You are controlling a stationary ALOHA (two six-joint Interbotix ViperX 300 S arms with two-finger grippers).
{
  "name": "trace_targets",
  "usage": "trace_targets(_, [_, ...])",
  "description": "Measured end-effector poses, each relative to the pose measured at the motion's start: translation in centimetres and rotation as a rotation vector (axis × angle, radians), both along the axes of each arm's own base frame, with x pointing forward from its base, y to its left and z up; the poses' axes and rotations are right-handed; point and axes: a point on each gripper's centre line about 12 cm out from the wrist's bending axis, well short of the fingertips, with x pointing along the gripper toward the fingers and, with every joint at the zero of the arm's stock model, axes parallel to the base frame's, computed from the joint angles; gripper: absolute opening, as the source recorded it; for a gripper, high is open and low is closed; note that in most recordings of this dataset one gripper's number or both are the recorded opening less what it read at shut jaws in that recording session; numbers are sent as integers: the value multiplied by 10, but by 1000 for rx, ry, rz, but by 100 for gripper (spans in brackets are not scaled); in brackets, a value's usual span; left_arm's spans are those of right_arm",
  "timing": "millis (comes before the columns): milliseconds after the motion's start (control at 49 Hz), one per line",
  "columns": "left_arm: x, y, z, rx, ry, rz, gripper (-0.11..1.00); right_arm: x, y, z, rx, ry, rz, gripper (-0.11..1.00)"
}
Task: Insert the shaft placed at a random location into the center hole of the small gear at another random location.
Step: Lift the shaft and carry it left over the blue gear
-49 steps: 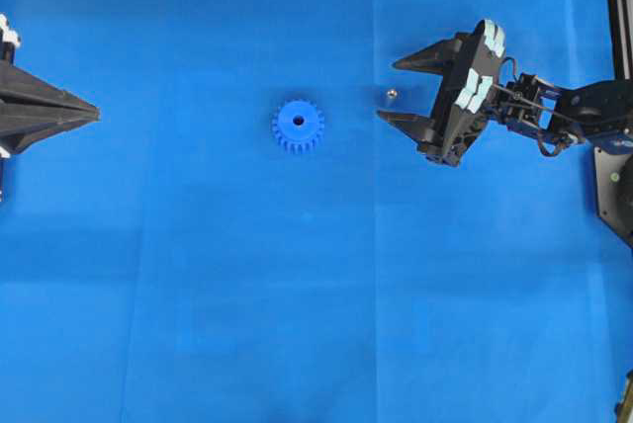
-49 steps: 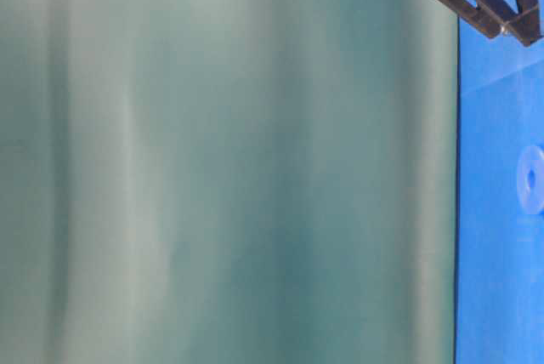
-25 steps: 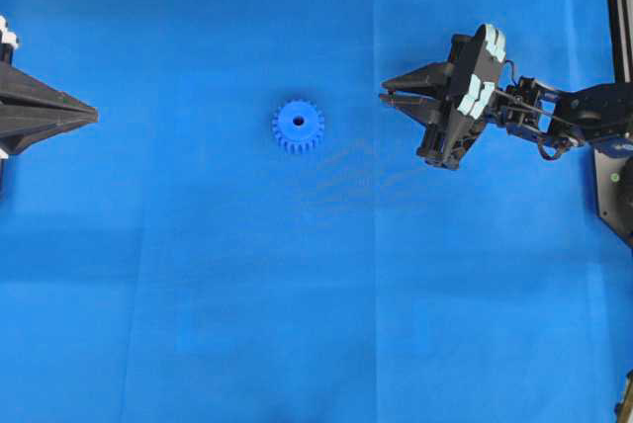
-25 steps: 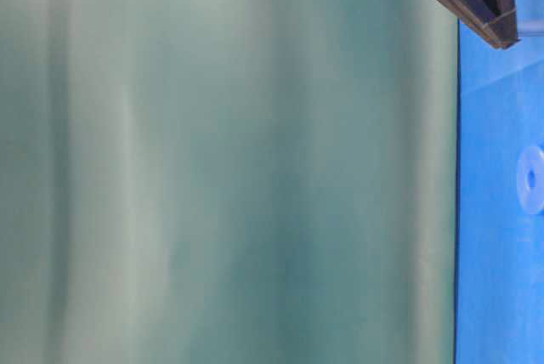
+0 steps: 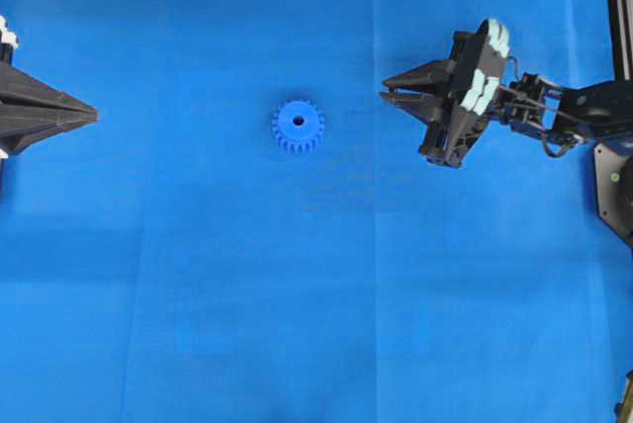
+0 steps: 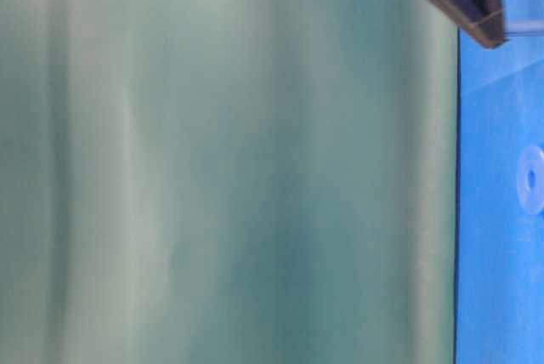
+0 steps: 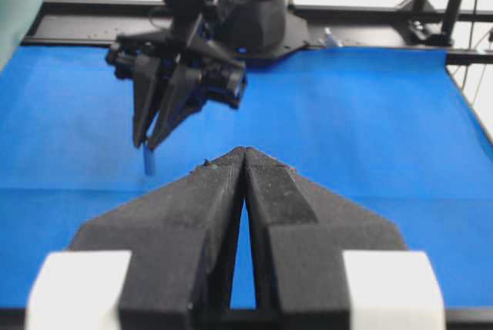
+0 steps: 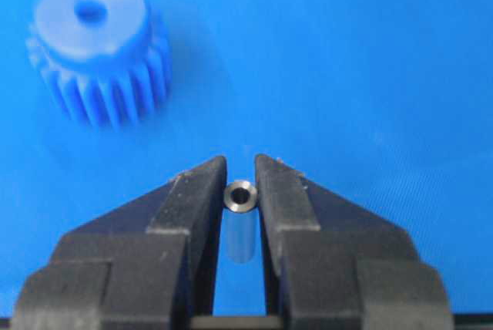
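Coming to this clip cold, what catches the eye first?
The bright blue small gear sits alone mid-table on the blue cloth. To its right in the overhead view, the right claw is shut on the silvery shaft, held upright between its fingers. The left claw waits shut at the far left edge.

The small gear [image 8: 96,45] is bright blue all over, its teeth shaded a darker blue, and the center hole [image 8: 90,11] shows as a dark blue spot. The shaft [image 8: 239,220] is silvery grey with a dark end. The right gripper [image 8: 240,183] is matte black; toward 3 o'clock overhead its body carries pale blue-white patches. The left gripper [image 7: 245,162] is black with white blocks. The table cover [image 5: 297,295] is plain saturated blue
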Motion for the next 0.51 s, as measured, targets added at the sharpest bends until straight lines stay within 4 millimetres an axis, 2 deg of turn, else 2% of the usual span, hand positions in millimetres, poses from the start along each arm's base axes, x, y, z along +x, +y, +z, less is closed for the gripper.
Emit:
trace_targets(204, [0, 0, 0, 2, 0, 1, 0, -2, 3, 30, 19, -22, 12, 3])
trace_targets(510, [0, 0, 0, 2, 2, 1, 0, -3, 4, 36, 22, -23, 16, 3])
